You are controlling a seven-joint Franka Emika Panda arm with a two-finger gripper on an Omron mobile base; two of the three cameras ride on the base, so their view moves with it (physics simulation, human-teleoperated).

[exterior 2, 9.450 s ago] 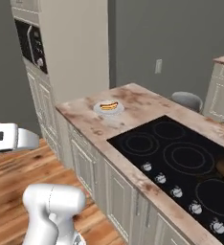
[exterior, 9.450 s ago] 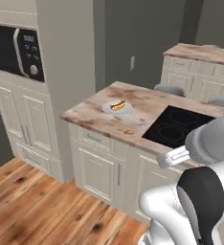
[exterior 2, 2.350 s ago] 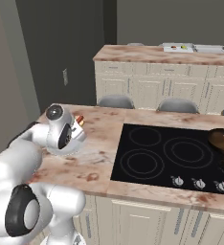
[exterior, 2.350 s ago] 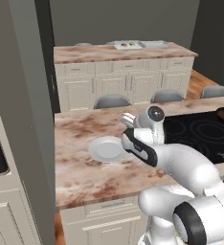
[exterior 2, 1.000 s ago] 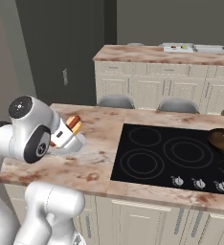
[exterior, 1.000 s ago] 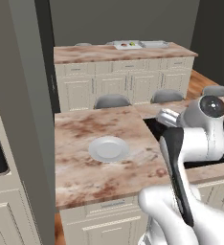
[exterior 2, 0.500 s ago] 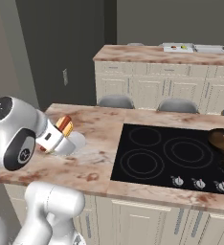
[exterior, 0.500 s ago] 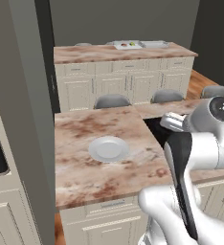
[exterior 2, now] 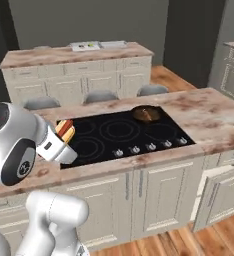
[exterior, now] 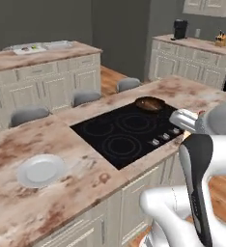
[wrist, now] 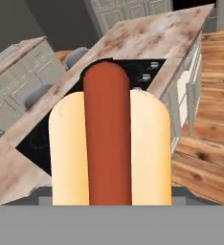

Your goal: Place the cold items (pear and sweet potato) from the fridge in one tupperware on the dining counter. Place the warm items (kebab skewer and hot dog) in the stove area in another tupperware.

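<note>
Compared with half a second ago, both base views have swung around, so the camera has turned: the black cooktop [exterior: 127, 134] now sits centre frame, and the white plate [exterior: 40, 170] lies bare on the counter to its left, well apart from the arm. The hot dog [exterior 2: 65, 130] rides in the gripper [exterior 2: 64, 136], held up over the cooktop's near left corner in the right base view. In the hand view the hot dog [wrist: 109, 148] stands upright, sausage between two bun halves, with the cooktop behind it. The jaws stand wide and are closed around the bun's sides.

A dark pan [exterior: 150, 103] rests on the cooktop's far right burner. Beyond the cooktop, past three grey stools [exterior 2: 100, 96], a second counter [exterior 2: 71, 55] carries pale flat containers [exterior 2: 99, 45], probably the tupperware.

The step in hand looks like carrying the hot dog to a container. Keep the grip steady, the bun level, and clear the pan and stools on the way.
</note>
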